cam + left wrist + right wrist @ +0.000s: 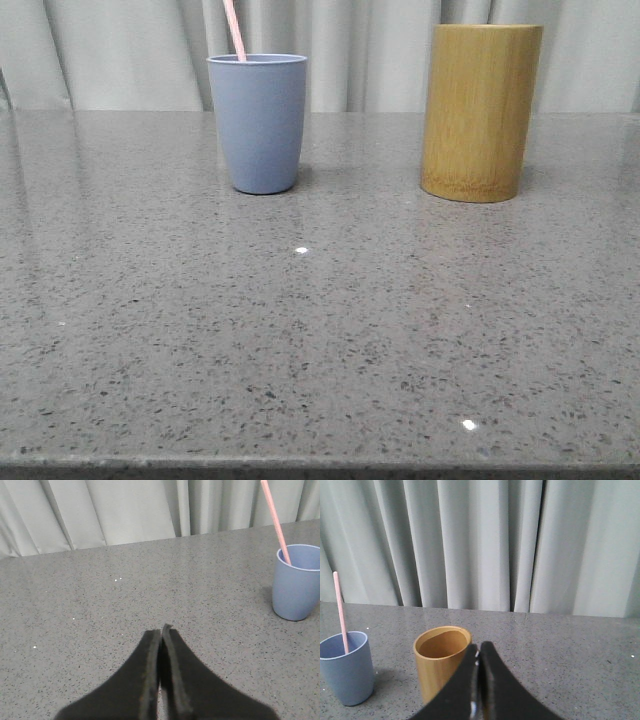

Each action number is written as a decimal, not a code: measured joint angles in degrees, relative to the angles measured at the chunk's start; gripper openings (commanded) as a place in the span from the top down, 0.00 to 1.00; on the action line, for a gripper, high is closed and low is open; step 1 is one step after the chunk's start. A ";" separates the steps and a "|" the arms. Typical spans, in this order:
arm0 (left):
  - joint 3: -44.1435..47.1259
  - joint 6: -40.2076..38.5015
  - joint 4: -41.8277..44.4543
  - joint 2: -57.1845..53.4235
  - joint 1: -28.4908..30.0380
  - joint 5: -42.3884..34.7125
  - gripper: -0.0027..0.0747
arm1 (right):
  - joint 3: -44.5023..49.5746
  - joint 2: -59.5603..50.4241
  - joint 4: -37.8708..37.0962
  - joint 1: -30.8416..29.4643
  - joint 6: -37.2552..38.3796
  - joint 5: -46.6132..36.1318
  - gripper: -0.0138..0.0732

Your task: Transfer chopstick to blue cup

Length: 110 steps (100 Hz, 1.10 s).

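Note:
A pale pink chopstick [234,30] stands leaning in the blue cup [257,123] at the table's back left. Both also show in the left wrist view, chopstick [274,517] in cup [297,582], and in the right wrist view, chopstick [340,612] in cup [347,667]. My left gripper [161,630] is shut and empty, above bare table well short of the cup. My right gripper [479,650] is shut and empty, raised beside the bamboo cylinder [441,661], whose inside looks empty. Neither gripper shows in the front view.
The tan bamboo cylinder [481,112] stands at the back right, apart from the blue cup. A grey speckled table [320,340] stretches to the front edge. Pale curtains [360,50] hang behind the table.

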 measured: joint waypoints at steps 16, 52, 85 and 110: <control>0.00 0.00 0.00 0.00 0.00 0.00 0.99 | 0.00 0.00 0.00 0.00 0.00 0.00 0.91; 0.00 0.00 13.37 0.00 0.50 0.00 0.99 | 0.03 0.00 0.00 -0.08 0.00 0.00 0.91; 0.00 0.00 19.42 0.00 0.53 0.00 0.99 | 0.03 0.00 0.00 -0.08 0.00 0.00 0.91; 1.07 -3.46 17.09 -1.20 0.53 -1.30 0.99 | 0.13 0.00 0.00 -0.08 0.00 0.05 0.91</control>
